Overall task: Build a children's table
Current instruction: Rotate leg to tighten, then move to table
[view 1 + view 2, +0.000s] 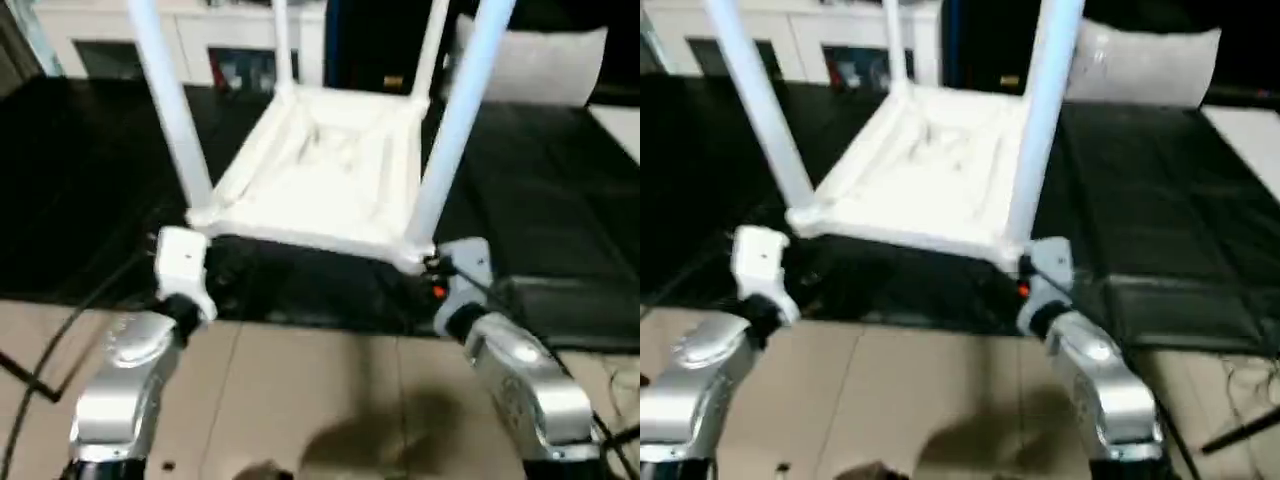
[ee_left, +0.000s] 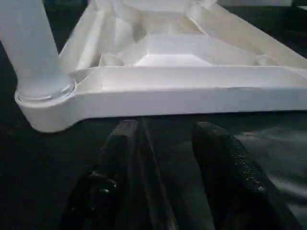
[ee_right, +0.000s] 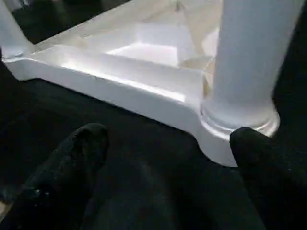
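Note:
The white children's table [image 1: 320, 175] lies upside down on the black work surface [image 1: 90, 180], ribbed underside up. Its legs stand upright in the corner sockets; the near left leg [image 1: 170, 100] and the near right leg [image 1: 460, 110] rise out of the picture. My left gripper [image 2: 165, 139] is open, low over the black cover just short of the top's near edge, beside the near left socket [image 2: 45, 93]. My right gripper [image 3: 168, 143] is open too, one finger [image 3: 268, 163] close by the near right socket [image 3: 240, 120]. Neither holds anything.
A white cabinet with glass doors [image 1: 220, 50] stands behind the work surface. A pale cushion [image 1: 540, 60] lies at the back right. Tan floor [image 1: 320, 400] lies under my forearms, with dark cables [image 1: 40, 350] at the left.

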